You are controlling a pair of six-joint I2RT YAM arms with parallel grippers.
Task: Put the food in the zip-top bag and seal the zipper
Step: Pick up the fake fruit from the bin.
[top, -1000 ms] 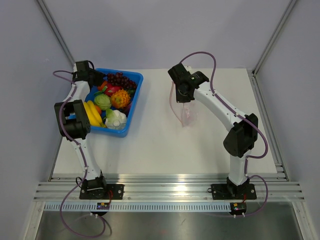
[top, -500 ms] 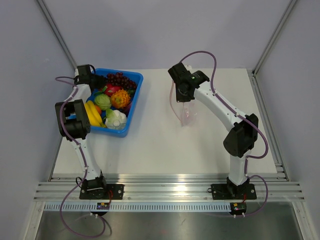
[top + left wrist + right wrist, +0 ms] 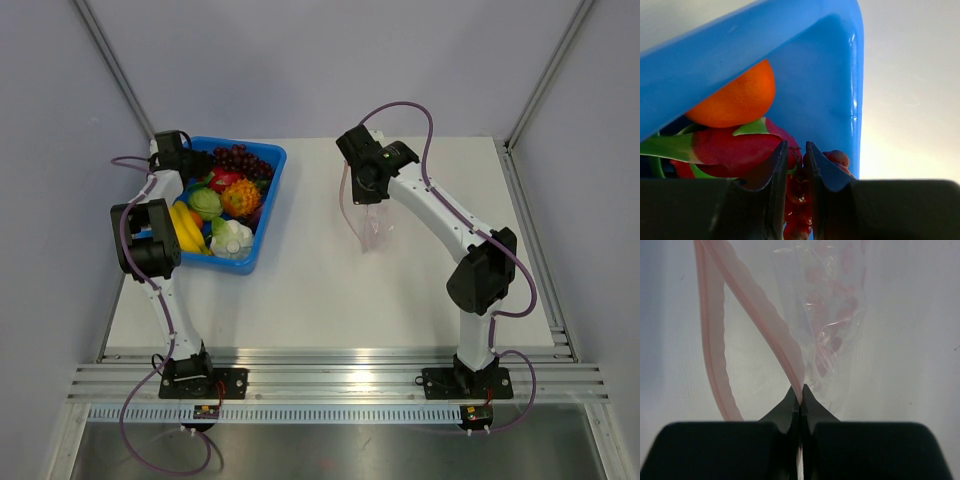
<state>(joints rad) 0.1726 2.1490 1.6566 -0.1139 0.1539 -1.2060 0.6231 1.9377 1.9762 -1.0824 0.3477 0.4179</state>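
Observation:
The food lies in a blue tray (image 3: 272, 190): purple grapes (image 3: 245, 158), a red fruit (image 3: 224, 181), an orange fruit (image 3: 240, 197), a green ball (image 3: 205, 204), yellow bananas (image 3: 185, 228) and a pale cabbage (image 3: 232, 239). My left gripper (image 3: 198, 163) is at the tray's far left corner. In the left wrist view my left gripper (image 3: 796, 147) is closing on the grapes (image 3: 797, 200), next to the red fruit (image 3: 735, 147) and an orange (image 3: 737, 97). My right gripper (image 3: 367, 198) is shut on the pink zipper (image 3: 765, 325) and holds the clear bag (image 3: 375, 228) hanging; the bag (image 3: 835, 315) is empty.
The blue tray wall (image 3: 740, 45) rises close over my left fingers. White table (image 3: 320, 290) lies between tray and bag. Grey walls enclose the table on three sides, and a metal rail (image 3: 330, 380) runs along the near edge.
My left wrist has shifted slightly right at the tray's far corner. The right arm and the bag have barely moved.

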